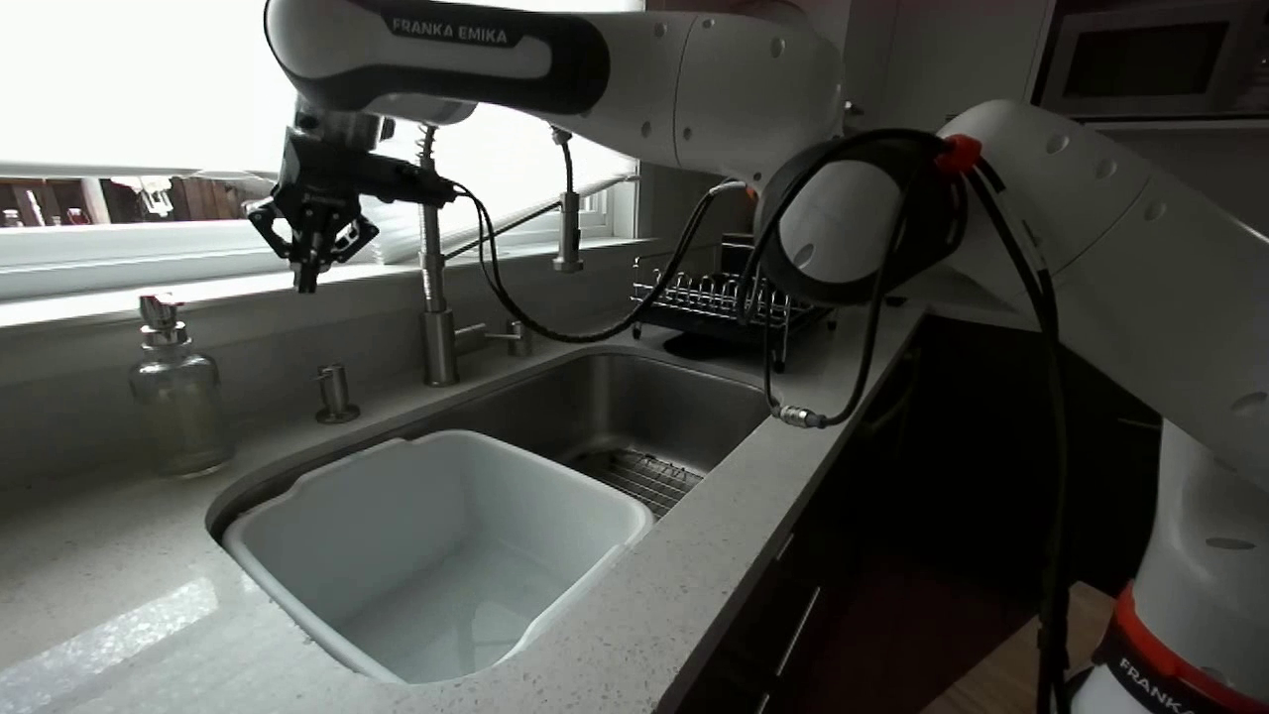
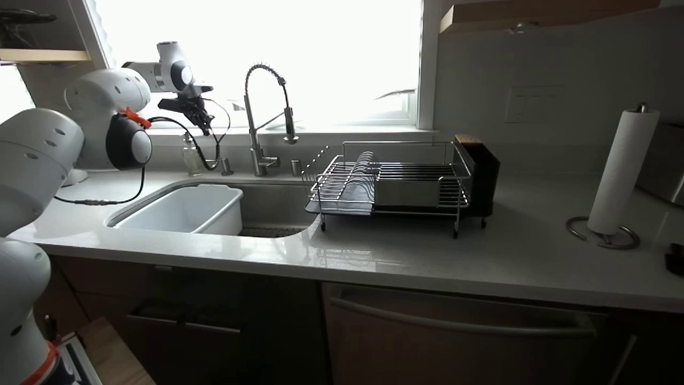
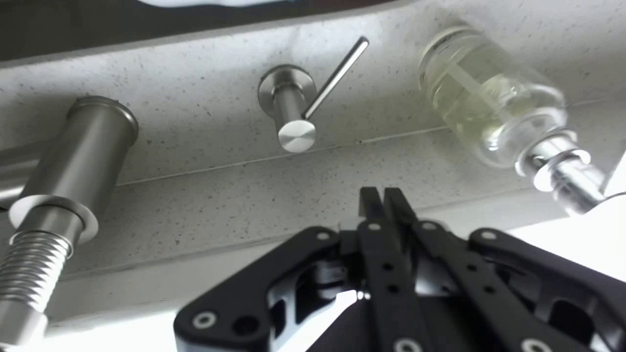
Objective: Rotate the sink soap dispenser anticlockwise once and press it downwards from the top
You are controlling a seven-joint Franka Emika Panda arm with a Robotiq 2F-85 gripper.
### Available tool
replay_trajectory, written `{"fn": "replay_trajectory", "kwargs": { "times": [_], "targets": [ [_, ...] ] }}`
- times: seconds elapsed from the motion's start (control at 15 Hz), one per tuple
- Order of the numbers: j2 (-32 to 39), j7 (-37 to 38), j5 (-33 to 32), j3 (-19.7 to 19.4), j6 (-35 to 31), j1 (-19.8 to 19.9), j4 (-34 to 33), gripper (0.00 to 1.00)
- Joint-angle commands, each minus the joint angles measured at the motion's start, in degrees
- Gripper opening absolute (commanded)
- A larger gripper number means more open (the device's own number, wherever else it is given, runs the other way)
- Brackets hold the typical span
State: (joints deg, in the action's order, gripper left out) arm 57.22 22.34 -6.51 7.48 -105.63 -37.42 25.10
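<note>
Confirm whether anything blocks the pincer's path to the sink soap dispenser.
Nothing visible lies between the pincer and the sink soap dispenser in the wrist view. The tall faucet and glass pump bottle stand on either side of it, off the direct line.

1. My black two-finger gripper (image 3: 381,191): linkage chopped by the wrist view's bottom edge.
2. Short cylindrical brushed-metal soap dispenser (image 2: 226,168): too small in an exterior view, can't tell which way it's turned.
3. Tall brushed-metal spring-coil faucet (image 1: 439,347): arch hidden behind my white-and-black arm (image 1: 739,89) in an exterior view; left edge cuts it off in my wrist view.
4. Clear glass pump bottle (image 3: 494,98) of yellowish liquid: spout end cut at the wrist view's right edge.
5. White plastic tub (image 2: 181,206): lower part hidden in an exterior view.
6. Low black object (image 2: 676,260): cut by the right edge in an exterior view, can't identify.
</note>
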Motion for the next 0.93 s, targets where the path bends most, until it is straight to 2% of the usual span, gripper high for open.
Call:
{"fn": "replay_trajectory", "kwargs": {
  "times": [0.0, 0.53, 0.87],
  "targets": [
    [-4.64, -1.32, 4.26, -0.04, 8.19, 0.59, 1.56, 0.40],
    [-12.31, -1.57, 8.03, 0.26, 25.93, 1.77, 1.62, 0.99],
    [-16.35, -1.90, 7.38, -0.19, 34.21, 2.97, 1.50, 1.00]
  ]
}}
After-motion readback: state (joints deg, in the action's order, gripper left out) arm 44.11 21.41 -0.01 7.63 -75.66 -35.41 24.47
